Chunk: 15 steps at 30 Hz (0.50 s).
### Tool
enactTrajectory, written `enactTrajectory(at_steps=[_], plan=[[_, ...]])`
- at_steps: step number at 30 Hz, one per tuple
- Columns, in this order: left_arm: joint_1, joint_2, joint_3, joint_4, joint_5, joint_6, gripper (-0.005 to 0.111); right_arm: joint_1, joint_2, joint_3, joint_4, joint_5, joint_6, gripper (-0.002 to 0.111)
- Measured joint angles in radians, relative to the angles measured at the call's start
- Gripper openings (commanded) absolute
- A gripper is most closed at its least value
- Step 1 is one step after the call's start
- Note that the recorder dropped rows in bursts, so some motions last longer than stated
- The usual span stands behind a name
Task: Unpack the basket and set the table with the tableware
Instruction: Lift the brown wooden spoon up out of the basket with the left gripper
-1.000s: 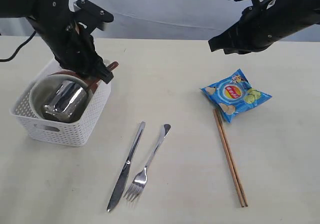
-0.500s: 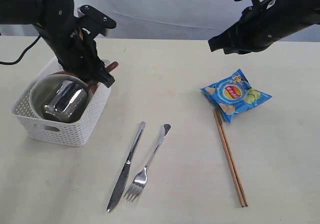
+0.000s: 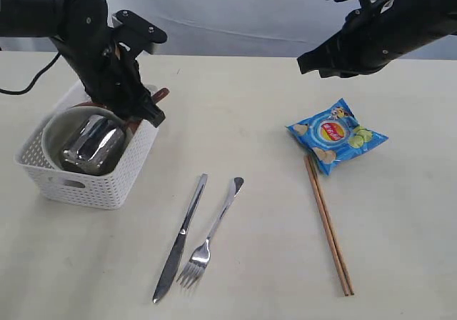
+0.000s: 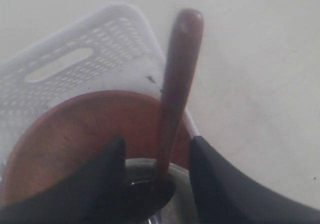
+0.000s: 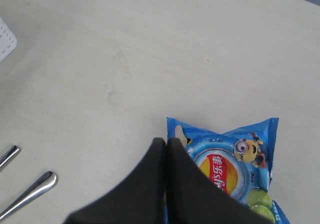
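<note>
The white basket (image 3: 86,184) stands at the table's (image 3: 243,113) left and holds a cream bowl (image 3: 51,131) with a steel cup (image 3: 93,145) lying in it. A reddish-brown plate (image 4: 75,129) leans behind the bowl. A dark red spoon (image 4: 175,94) pokes out over the basket's right rim. My left gripper (image 4: 156,146) is open, one finger on each side of the spoon's handle, with gaps showing. Knife (image 3: 182,234), fork (image 3: 214,231) and chopsticks (image 3: 328,227) lie on the table. My right gripper (image 5: 166,143) is shut and empty, hovering above the table.
A blue chip bag (image 3: 335,134) lies right of centre, just behind the chopsticks' far ends; the right gripper hangs over the chip bag's (image 5: 235,164) edge. Handle ends of the fork (image 5: 30,194) and knife (image 5: 7,156) show in the right wrist view.
My left arm has sunk slightly over the basket's far right corner, its jaws staying open. The right arm has not moved.
</note>
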<state>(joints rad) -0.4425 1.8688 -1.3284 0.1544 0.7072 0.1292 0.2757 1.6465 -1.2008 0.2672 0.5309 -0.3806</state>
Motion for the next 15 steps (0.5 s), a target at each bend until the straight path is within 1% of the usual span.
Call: enactTrajectory(at_steps=[5, 9, 12, 15], plan=[[0.002, 0.050, 0.000, 0.008, -0.015, 0.000, 0.040, 0.000, 0.000, 0.000, 0.001, 0.000, 0.000, 0.000], [0.002, 0.054, 0.000, 0.011, -0.040, 0.000, 0.034, 0.000, 0.000, 0.000, 0.001, 0.000, 0.000, 0.000], [0.002, 0.058, 0.000, 0.011, -0.049, 0.000, 0.021, 0.000, 0.000, 0.000, 0.001, 0.000, 0.000, 0.000], [0.002, 0.058, 0.000, 0.011, -0.052, -0.002, 0.006, 0.000, 0.000, 0.000, 0.001, 0.000, 0.000, 0.000]])
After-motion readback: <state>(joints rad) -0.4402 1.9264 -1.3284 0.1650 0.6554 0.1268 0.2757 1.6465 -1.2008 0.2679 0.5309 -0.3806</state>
